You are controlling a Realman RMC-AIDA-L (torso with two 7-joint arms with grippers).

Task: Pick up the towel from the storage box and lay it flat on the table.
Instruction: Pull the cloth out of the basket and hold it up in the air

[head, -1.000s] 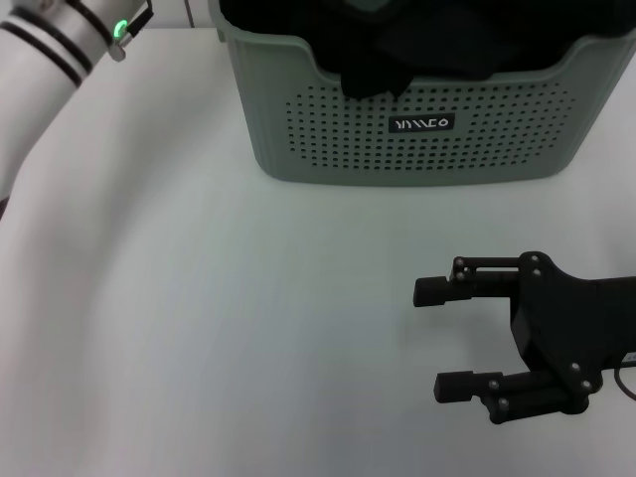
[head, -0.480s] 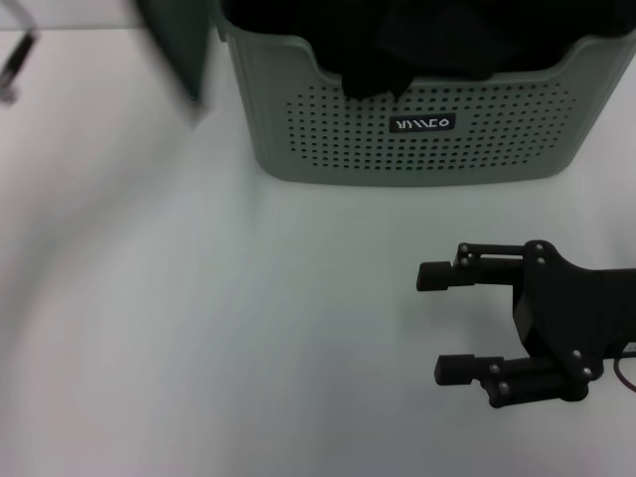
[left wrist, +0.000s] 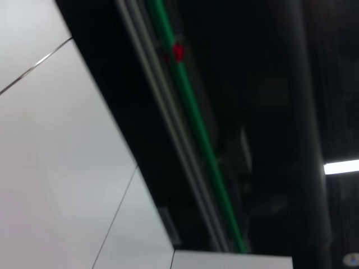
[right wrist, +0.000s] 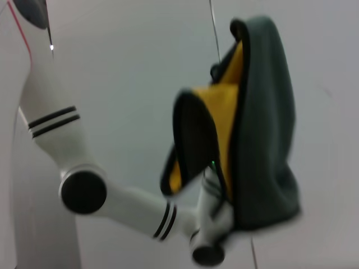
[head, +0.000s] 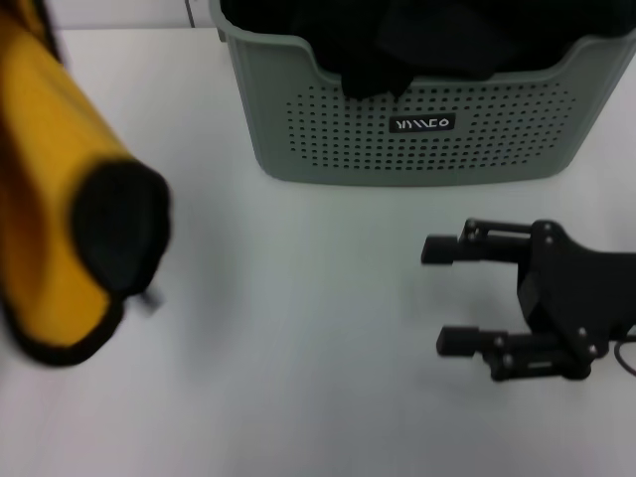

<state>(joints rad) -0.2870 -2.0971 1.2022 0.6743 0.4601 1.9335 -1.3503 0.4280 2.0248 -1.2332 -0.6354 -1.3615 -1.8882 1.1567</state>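
The towel (head: 55,199), mustard-yellow with black trim, hangs bunched in the air over the left side of the white table (head: 298,348). In the right wrist view the towel (right wrist: 252,123) shows its grey-teal side and drapes over the end of my left arm (right wrist: 129,204), which holds it up; the left gripper is hidden under the cloth. The sage-green storage box (head: 328,139) stands at the back centre. My right gripper (head: 434,295) is open and empty, low over the table at the front right. The left wrist view shows only wall and ceiling.
Black cloths (head: 417,40) fill the storage box and one hangs over its front rim. The bare tabletop stretches between the hanging towel and the right gripper, in front of the box.
The left arm has swung the towel out of the box, to the left and toward the front, so it now hangs close and large at the left. The right gripper has barely moved.
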